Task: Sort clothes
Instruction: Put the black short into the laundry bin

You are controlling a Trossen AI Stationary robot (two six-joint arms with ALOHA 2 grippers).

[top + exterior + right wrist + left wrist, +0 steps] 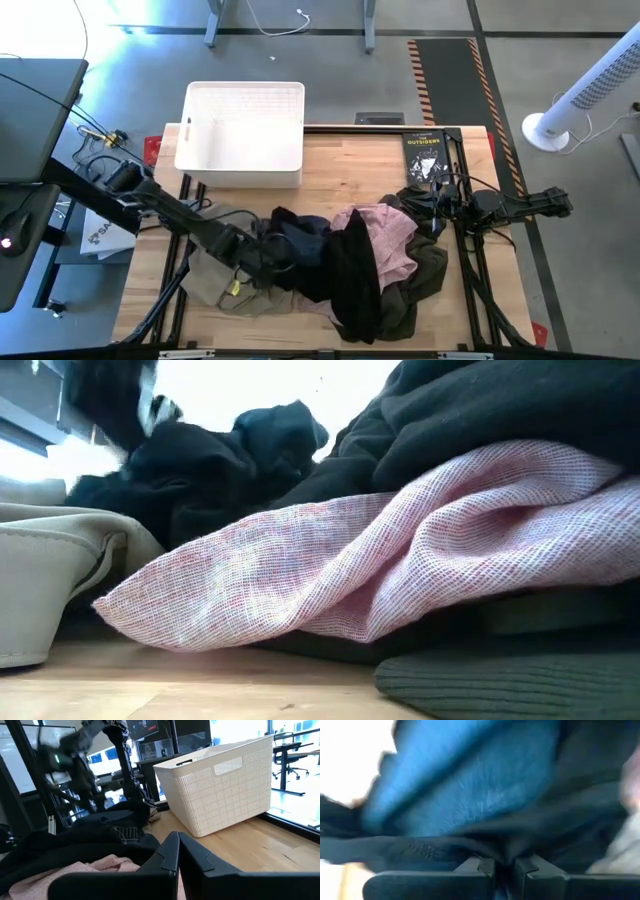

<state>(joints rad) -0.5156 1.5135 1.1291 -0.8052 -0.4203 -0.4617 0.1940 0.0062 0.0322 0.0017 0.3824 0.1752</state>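
Note:
The clothes lie in one pile on the wooden table: a khaki-beige garment, a small navy garment, a black one, a light pink one and a dark olive one. My left gripper is in the pile's left part, shut on dark fabric just under the navy garment. My right gripper is shut and holds nothing; it hovers at the pile's right edge, above the pink cloth. In the low view the pink garment lies over the olive one. My left gripper pinches a fold of black fabric between its two fingertips, right below the navy garment. I cannot tell whether this fabric belongs to the black garment or is a part of the navy one. The fabric stretches sideways from the fingers, over the rest of the pile.
A white lattice-walled basket stands at the table's far left, also in the right wrist view. A black paperback book lies at the far right. Bare wood shows between the basket and the book and along the near edge.

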